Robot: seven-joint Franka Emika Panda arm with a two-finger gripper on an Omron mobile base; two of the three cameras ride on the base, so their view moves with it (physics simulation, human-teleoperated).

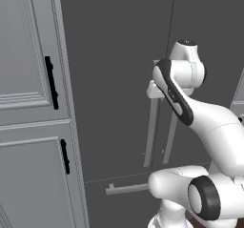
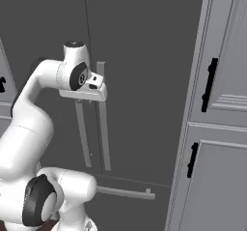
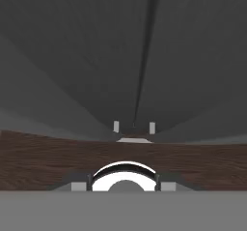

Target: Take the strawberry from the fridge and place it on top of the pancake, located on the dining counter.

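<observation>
Right base view: gripper (image 2: 99, 82) jaws open in front of fridge (image 2: 144, 56) door handles (image 2: 102, 119); doors closed. Risk: fingers slip off handle during pull, door stays shut.

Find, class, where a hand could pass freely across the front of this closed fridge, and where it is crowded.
Free: the dark door face between the cabinet and the long handles. Crowded: at those handles, where the gripper is, and low down by the drawer handle.
</observation>
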